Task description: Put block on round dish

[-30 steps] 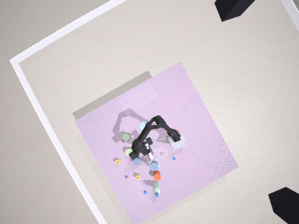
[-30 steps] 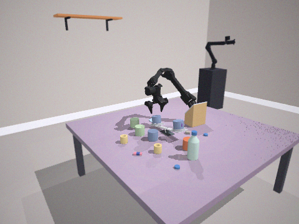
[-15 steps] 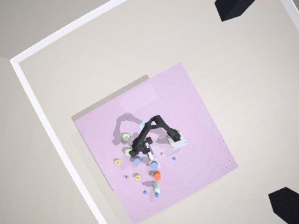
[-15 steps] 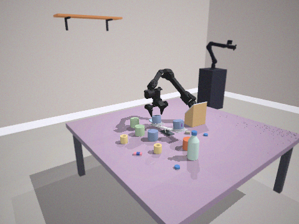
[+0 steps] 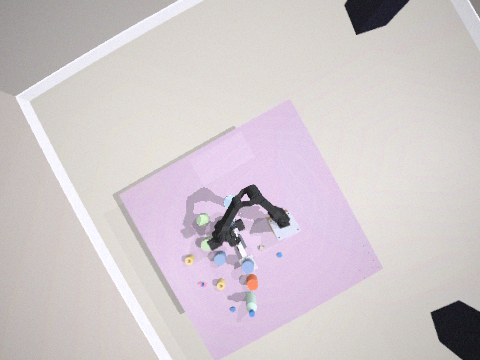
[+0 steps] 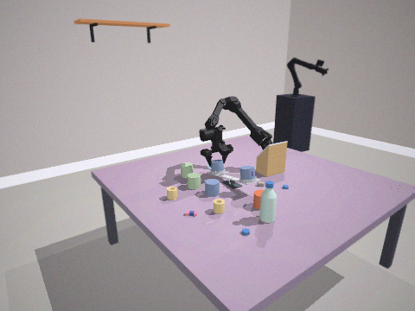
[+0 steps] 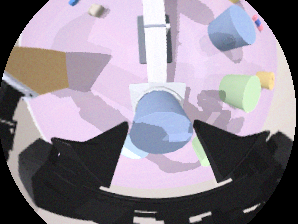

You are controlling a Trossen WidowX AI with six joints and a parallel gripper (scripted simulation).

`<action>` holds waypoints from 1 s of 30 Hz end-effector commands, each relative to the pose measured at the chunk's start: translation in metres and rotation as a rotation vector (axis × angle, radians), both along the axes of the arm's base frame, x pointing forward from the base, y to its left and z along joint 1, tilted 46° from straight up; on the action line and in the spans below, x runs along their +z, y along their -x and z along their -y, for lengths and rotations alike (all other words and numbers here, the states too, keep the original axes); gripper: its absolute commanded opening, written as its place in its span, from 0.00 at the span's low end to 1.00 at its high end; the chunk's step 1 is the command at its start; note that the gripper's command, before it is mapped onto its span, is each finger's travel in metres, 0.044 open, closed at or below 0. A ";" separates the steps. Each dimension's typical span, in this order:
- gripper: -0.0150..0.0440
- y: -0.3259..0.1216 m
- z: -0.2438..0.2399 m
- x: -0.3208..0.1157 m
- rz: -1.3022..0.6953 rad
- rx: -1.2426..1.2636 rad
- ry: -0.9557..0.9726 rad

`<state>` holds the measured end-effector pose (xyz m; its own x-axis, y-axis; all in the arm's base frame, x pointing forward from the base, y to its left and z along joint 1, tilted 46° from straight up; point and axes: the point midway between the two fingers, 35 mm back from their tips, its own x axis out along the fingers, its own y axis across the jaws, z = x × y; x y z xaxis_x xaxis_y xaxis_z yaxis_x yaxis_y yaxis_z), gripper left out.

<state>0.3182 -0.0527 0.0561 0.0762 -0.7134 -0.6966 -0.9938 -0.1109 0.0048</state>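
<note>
A blue cup (image 6: pixel 217 167) (image 7: pixel 160 131) stands upside down on the far end of the balance (image 5: pixel 241 246) (image 7: pixel 156 60). The matching blue cup (image 5: pixel 248 266) (image 6: pixel 247 173) stands on the other end, outside the wrist view. My gripper (image 6: pixel 217 161) (image 7: pixel 161 123) is open and empty, pointing down, with its fingertips on either side of the far cup at about its top; no contact shows. The pale blue round dish (image 5: pixel 229 201) (image 7: pixel 135 151) lies just beyond that cup, partly hidden. No block shows on the balance; the inside of both cups is hidden. Which end is lower I cannot tell.
Two green cups (image 5: pixel 202 219) (image 6: pixel 194 180) and a loose blue cup (image 5: pixel 220 258) (image 6: pixel 212 187) (image 7: pixel 231 29) stand beside the balance. An orange cup (image 5: pixel 252 282), a bottle (image 6: pixel 268 206) and yellow rings (image 6: pixel 172 193) (image 6: pixel 219 206) stand nearer. A tan wedge-shaped box (image 6: pixel 271 160) is near the arm's base.
</note>
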 end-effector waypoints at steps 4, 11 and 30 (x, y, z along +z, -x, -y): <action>1.00 0.000 0.009 -0.008 -0.004 0.004 0.005; 1.00 0.000 0.017 -0.015 -0.004 0.004 0.007; 0.44 0.000 0.014 -0.013 -0.004 0.005 0.006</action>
<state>0.3177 -0.0697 0.0408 0.0745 -0.7169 -0.6932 -0.9936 -0.1125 0.0095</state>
